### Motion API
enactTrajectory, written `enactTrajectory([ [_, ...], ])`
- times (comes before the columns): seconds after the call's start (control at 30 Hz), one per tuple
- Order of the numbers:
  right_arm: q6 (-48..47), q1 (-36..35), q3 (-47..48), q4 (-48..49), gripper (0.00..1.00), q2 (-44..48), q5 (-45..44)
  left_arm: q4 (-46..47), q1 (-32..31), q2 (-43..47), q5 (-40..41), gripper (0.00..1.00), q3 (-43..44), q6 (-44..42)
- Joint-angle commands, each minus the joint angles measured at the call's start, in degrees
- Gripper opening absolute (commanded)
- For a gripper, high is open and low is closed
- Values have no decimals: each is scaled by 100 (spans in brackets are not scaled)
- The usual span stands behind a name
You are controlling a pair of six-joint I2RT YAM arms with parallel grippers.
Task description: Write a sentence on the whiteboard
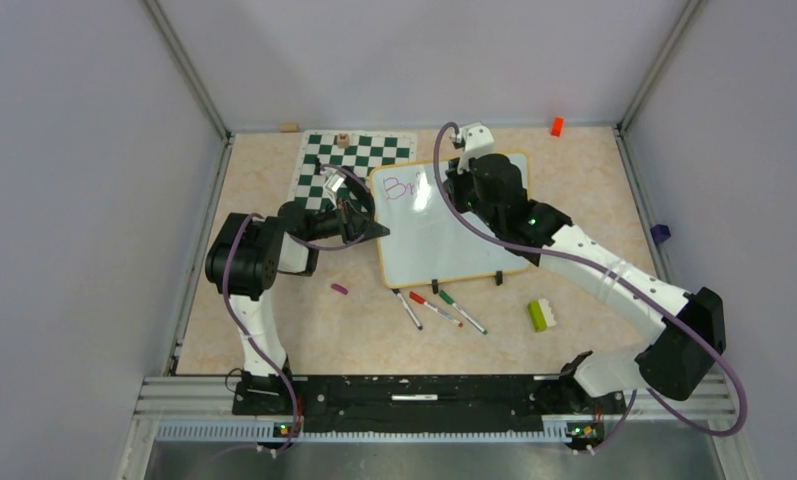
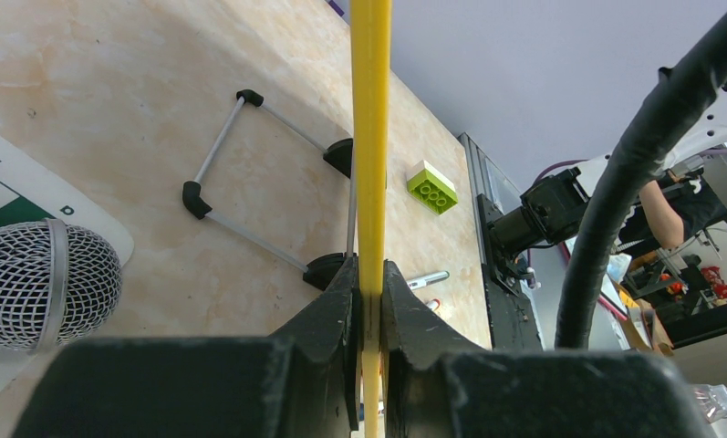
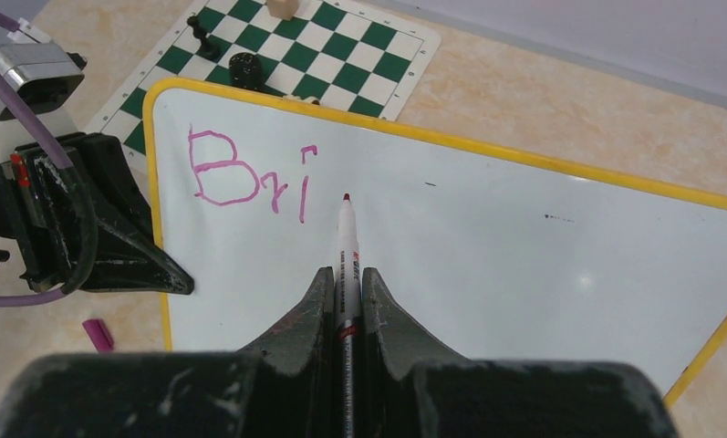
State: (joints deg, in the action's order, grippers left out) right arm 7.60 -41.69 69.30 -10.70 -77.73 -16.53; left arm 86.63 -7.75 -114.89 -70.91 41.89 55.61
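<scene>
1. Two grippers are at work, both mine. My right gripper (image 3: pixel 346 278) is pressed together on a marker (image 3: pixel 346 228), pinching its barrel so that the tip points ahead over the board.
2. My left gripper (image 2: pixel 370 287) is clamped on the yellow rim of the whiteboard (image 2: pixel 370 128), at its left edge, which I judge steadies it for writing.
3. The whiteboard sits in the middle of the table (image 1: pixel 374 340), just right of the chess mat (image 3: pixel 341 46), with its far left corner over the mat's edge. Two black clips (image 1: pixel 435 285) show on its near edge.
4. The sentence (image 3: pixel 241 173) is so far three purple letters, "Bri", in the board's far left corner. The marker tip is just right of the "i"; I cannot tell whether it touches the surface.
5. By my reckoning the task is barely begun. The first word is unfinished, nearly all of the white surface is bare, and the rest of the sentence is left to write.
6. Counted:
   - one whiteboard
   - one marker in my grip
   - three spare markers (image 1: pixel 434 308) on the table near the board's front edge
   - one purple cap (image 1: pixel 339 288) by my left arm
   - one green-and-white brick (image 1: pixel 540 315)
   - one orange block (image 1: pixel 556 126) at the far edge
   - three chess pieces (image 3: pixel 244 66) seen on the mat from my right wrist
</scene>
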Motion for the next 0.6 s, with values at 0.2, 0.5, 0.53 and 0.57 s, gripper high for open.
enactTrajectory([
  [0.2,-154,64,401,-148,0,-99,229,618,-34,198,-138,0,-14,-16],
  [0.5,-136,65,536,-152,0,-275,331,617,-35,190,-145,0,-5,-12],
  [0.53,-137,65,540,-145,0,-295,330,618,-43,193,-147,0,-5,-7],
  [0.57,-139,63,545,-131,0,-309,325,618,-37,188,-144,0,-1,-7],
])
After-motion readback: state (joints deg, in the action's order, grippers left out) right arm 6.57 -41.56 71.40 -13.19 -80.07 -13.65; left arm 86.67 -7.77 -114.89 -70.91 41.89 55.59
